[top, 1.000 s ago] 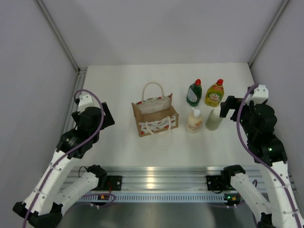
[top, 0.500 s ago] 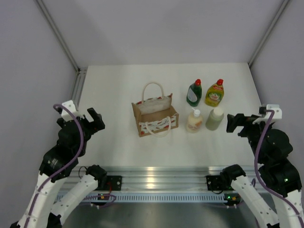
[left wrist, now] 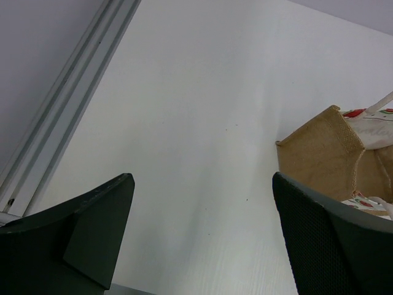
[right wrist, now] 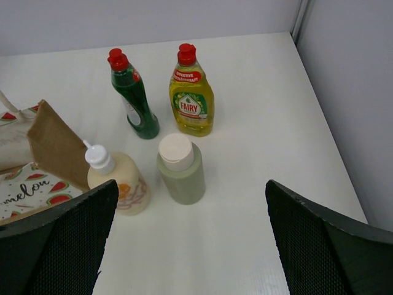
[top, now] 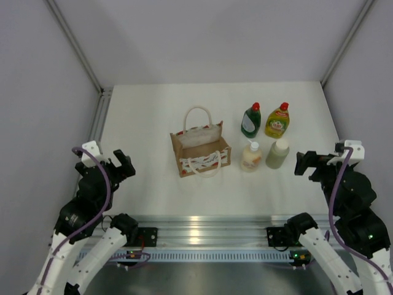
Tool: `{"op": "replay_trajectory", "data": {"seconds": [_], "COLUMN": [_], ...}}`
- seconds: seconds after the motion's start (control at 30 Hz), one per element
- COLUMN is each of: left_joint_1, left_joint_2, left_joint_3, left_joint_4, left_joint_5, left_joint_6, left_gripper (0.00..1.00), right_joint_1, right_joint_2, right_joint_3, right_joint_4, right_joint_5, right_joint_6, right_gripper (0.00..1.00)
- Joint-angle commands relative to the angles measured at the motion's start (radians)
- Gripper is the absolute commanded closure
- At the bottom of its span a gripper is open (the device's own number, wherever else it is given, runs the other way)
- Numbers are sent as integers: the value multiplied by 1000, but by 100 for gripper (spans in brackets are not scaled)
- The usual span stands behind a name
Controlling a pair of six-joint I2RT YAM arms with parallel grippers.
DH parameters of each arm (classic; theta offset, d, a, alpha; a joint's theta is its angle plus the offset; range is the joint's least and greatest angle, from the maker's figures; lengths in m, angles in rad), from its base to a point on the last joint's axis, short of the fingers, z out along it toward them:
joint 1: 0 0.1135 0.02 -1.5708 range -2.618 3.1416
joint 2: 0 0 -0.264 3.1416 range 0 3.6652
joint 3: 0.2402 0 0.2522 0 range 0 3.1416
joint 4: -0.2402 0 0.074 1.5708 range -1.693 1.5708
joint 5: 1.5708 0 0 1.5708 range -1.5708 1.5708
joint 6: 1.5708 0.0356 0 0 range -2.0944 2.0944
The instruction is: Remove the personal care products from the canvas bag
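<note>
Apparently complete: dark green bottle (top: 250,120), yellow bottle (top: 277,120), cream pump bottle (top: 250,157) and pale cylinder (top: 277,153) stand upright on the surface (top: 147,117), just right of the canvas bag (top: 199,147). Bag's inside only partly visible. Left fingers (left wrist: 92,209) and right fingers (right wrist: 61,246) spread wide, holding nothing, clear of everything.

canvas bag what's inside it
From above, the canvas bag shows only fabric in its opening, no bottle rising past the rim. Its floor is partly in view. The cream pump bottle stands outside, right of it.
</note>
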Motion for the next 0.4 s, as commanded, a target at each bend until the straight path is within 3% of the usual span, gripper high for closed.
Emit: {"op": "replay_trajectory", "data": {"seconds": [0.0,0.37], "left_joint_1": [1,0], "left_joint_2": [17,6], "left_joint_3": [0,-15], "left_joint_4": [57,71], "left_joint_5": [6,26], "left_joint_6": [-6,2], "left_gripper": [2,2], "right_joint_1": [22,31], "right_joint_2": [3,15], "right_joint_3": [-12,-18], "right_joint_4": [-13,-10], "right_joint_5": [37,26], "right_joint_6": [-10,-13], "right_gripper": [1,0]}}
